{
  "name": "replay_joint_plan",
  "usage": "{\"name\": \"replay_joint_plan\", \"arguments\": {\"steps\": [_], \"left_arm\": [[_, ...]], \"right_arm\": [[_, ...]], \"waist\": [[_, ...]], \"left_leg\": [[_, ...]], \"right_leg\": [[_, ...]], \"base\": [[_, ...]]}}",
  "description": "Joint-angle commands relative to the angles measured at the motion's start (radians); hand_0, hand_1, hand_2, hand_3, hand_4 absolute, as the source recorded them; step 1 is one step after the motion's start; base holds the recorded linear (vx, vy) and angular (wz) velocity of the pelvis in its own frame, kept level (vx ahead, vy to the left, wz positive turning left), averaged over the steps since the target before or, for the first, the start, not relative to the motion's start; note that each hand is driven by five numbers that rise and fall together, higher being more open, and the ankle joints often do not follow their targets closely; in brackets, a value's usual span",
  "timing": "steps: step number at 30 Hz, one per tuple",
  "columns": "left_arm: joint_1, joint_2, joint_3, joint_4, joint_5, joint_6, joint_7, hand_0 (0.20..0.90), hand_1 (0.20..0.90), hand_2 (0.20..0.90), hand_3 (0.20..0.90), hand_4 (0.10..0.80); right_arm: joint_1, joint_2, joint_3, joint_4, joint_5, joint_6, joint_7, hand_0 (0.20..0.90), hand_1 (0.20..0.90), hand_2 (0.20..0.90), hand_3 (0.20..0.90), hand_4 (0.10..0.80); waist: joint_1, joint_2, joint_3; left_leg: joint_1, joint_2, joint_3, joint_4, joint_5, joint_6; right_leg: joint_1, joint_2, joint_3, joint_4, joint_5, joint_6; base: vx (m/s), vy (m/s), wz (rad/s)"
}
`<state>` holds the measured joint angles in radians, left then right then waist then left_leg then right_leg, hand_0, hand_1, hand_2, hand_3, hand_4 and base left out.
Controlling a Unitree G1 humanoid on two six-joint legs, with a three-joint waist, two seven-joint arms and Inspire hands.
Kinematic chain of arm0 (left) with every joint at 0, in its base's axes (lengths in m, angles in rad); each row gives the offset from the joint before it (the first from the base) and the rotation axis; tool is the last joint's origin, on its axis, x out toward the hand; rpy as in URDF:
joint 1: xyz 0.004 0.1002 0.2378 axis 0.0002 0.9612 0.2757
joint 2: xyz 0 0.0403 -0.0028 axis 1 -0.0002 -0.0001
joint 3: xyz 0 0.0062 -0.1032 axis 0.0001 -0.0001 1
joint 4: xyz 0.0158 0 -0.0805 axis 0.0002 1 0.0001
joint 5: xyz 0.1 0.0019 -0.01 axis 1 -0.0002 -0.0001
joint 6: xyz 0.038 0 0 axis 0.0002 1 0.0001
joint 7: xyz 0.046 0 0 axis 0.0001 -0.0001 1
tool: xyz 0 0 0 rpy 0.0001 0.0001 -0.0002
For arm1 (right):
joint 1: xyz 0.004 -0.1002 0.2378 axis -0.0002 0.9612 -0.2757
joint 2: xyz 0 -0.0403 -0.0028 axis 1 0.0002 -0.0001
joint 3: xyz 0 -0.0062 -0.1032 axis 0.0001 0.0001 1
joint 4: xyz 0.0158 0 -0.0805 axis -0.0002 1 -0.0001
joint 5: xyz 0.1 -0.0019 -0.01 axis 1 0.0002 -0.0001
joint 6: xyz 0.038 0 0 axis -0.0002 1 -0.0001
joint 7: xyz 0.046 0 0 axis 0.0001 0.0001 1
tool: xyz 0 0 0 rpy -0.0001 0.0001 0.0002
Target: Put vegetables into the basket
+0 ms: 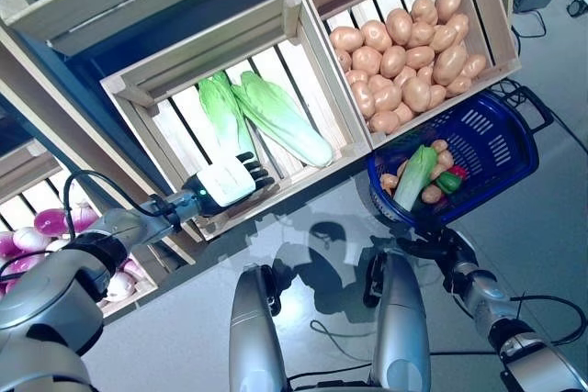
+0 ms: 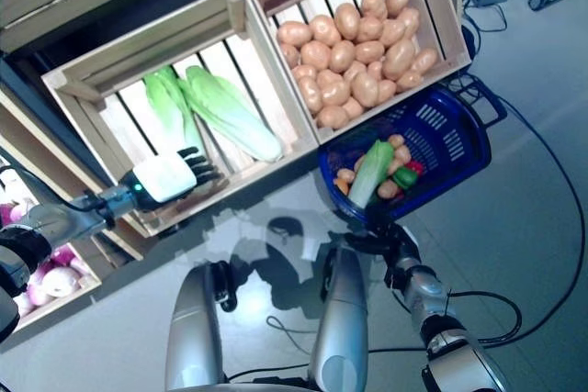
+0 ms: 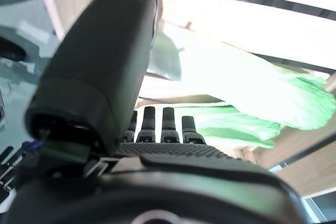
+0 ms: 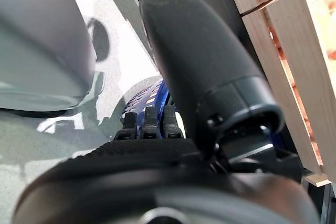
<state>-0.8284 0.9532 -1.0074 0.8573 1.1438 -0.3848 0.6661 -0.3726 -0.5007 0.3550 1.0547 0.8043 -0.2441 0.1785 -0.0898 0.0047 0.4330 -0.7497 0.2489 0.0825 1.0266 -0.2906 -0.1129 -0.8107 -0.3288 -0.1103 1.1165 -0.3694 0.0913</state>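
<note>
- 2 long pale-green leafy cabbages (image 1: 266, 115) lie side by side on the slatted floor of the middle open wooden crate (image 1: 161, 75), their leafy ends toward the crate's back and their white stems toward its front edge.
- The robot's left hand (image 1: 227, 182), dark with a white back cover, sits inside that crate at its front, near the stem ends of the cabbages.
- In the left wrist view its fingers (image 3: 157, 125) reach out straight and side by side toward the cabbages, with the thumb standing apart above them; they hold nothing.
- The oblong dark-blue perforated plastic basket (image 1: 496, 140) hangs in front of the neighbouring crate's lower corner, over the grey floor (image 1: 551, 227).
- Inside the basket lie 1 pale-green cabbage with a white stem (image 1: 415, 176), several small brown potatoes (image 1: 432, 194), a small green pepper (image 1: 448, 182) and something small and red (image 1: 458, 172) beside it.
- The robot's right hand (image 1: 424, 247) is at the basket's near rim; in the right wrist view its open fingers (image 4: 147, 121) are beside the blue mesh, not gripping the basket's edge.
- The wooden crate to the right of the cabbages (image 1: 491, 16) is piled with many light-brown potatoes (image 1: 404, 52).
- A lower crate at the far left (image 1: 37, 190) holds pink-and-white round turnips (image 1: 32, 240).
</note>
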Motion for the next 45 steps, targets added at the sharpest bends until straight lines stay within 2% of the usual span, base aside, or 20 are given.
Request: {"name": "replay_joint_plan", "arguments": {"steps": [1, 9, 12, 19, 29, 35, 39, 40, 41, 45], "left_arm": [[-0.068, 0.066, 0.047, 0.006, 0.003, 0.053, 0.022, 0.900, 0.900, 0.900, 0.900, 0.800], [-0.111, 0.088, 0.033, 0.032, 0.067, 0.093, 0.052, 0.900, 0.900, 0.900, 0.900, 0.800], [-0.125, 0.073, 0.021, 0.087, 0.173, 0.104, 0.094, 0.900, 0.900, 0.900, 0.900, 0.800], [-0.145, 0.052, -0.002, 0.171, 0.264, 0.102, 0.133, 0.900, 0.900, 0.900, 0.900, 0.800], [-0.155, 0.085, -0.015, 0.146, 0.176, 0.107, -0.012, 0.900, 0.900, 0.900, 0.900, 0.800], [-0.169, 0.107, -0.019, 0.139, 0.150, 0.113, -0.040, 0.900, 0.900, 0.900, 0.900, 0.800], [-0.191, 0.121, -0.033, 0.145, 0.081, 0.122, -0.114, 0.900, 0.900, 0.900, 0.900, 0.800], [-0.195, 0.121, -0.033, 0.148, 0.076, 0.121, -0.122, 0.752, 0.752, 0.752, 0.752, 0.701], [-0.200, 0.121, -0.035, 0.151, 0.067, 0.115, -0.132, 0.300, 0.300, 0.300, 0.300, 0.400], [-0.197, 0.125, -0.036, 0.144, 0.032, 0.096, -0.172, 0.300, 0.300, 0.300, 0.300, 0.400]], "right_arm": [[0.035, -0.093, -0.089, -0.037, 0.079, -0.033, 0.032, 0.900, 0.900, 0.900, 0.900, 0.800], [0.041, -0.148, -0.132, -0.030, 0.122, -0.016, 0.032, 0.900, 0.900, 0.900, 0.900, 0.800], [0.036, -0.161, -0.140, -0.007, 0.132, -0.021, 0.058, 0.900, 0.900, 0.900, 0.900, 0.800], [0.016, -0.164, -0.127, -0.011, 0.145, -0.018, 0.047, 0.900, 0.900, 0.900, 0.900, 0.800], [0.038, -0.207, -0.152, -0.045, 0.168, -0.010, 0.064, 0.900, 0.900, 0.900, 0.900, 0.800], [0.055, -0.229, -0.170, -0.084, 0.181, -0.011, 0.062, 0.900, 0.900, 0.900, 0.900, 0.800], [0.060, -0.248, -0.188, -0.082, 0.205, -0.022, 0.071, 0.900, 0.900, 0.900, 0.900, 0.800], [0.061, -0.251, -0.190, -0.083, 0.209, -0.023, 0.073, 0.900, 0.900, 0.900, 0.900, 0.800], [0.062, -0.252, -0.192, -0.085, 0.219, -0.029, 0.076, 0.900, 0.900, 0.900, 0.900, 0.800], [0.068, -0.244, -0.202, -0.101, 0.225, -0.036, 0.081, 0.900, 0.900, 0.900, 0.900, 0.800]], "waist": [[-0.006, 0.007, -0.058], [-0.013, -0.004, -0.051], [-0.016, -0.009, -0.053], [-0.029, -0.011, -0.046], [-0.037, -0.013, -0.037], [-0.042, -0.014, -0.039], [-0.043, -0.014, -0.040], [-0.044, -0.014, -0.038], [-0.044, -0.014, -0.037], [-0.046, -0.013, -0.039]], "left_leg": [[0.011, 0.021, -0.003, 0.056, -0.112, 0.003], [-0.066, 0.023, -0.015, 0.130, -0.136, 0.004], [-0.099, 0.027, -0.021, 0.169, -0.151, 0.005], [-0.162, 0.037, -0.023, 0.224, -0.169, 0.000], [-0.231, 0.051, -0.029, 0.268, -0.176, -0.005], [-0.260, 0.062, -0.029, 0.286, -0.181, -0.007], [-0.286, 0.070, -0.033, 0.309, -0.189, -0.009], [-0.292, 0.071, -0.034, 0.314, -0.191, -0.010], [-0.298, 0.075, -0.035, 0.319, -0.192, -0.008], [-0.300, 0.076, -0.031, 0.319, -0.197, -0.006]], "right_leg": [[0.043, -0.022, 0.028, -0.057, 0.031, 0.022], [-0.028, -0.018, 0.036, 0.000, 0.023, 0.029], [-0.058, -0.020, 0.036, 0.033, 0.014, 0.029], [-0.113, -0.026, 0.040, 0.078, 0.006, 0.029], [-0.182, -0.037, 0.048, 0.113, 0.013, 0.032], [-0.207, -0.042, 0.051, 0.132, 0.012, 0.034], [-0.237, -0.048, 0.058, 0.155, 0.011, 0.037], [-0.243, -0.048, 0.059, 0.160, 0.011, 0.037], [-0.250, -0.049, 0.060, 0.166, 0.010, 0.037], [-0.255, -0.050, 0.055, 0.170, 0.006, 0.038]], "base": [[0.011, 0.051, -0.07], [-0.014, 0.063, -0.01], [-0.003, 0.028, 0.00], [-0.010, 0.024, -0.01], [0.004, 0.044, -0.05], [0.005, 0.004, -0.02], [0.000, 0.000, 0.00], [-0.023, -0.002, -0.05], [-0.035, -0.007, -0.04], [-0.036, -0.032, -0.03]]}}
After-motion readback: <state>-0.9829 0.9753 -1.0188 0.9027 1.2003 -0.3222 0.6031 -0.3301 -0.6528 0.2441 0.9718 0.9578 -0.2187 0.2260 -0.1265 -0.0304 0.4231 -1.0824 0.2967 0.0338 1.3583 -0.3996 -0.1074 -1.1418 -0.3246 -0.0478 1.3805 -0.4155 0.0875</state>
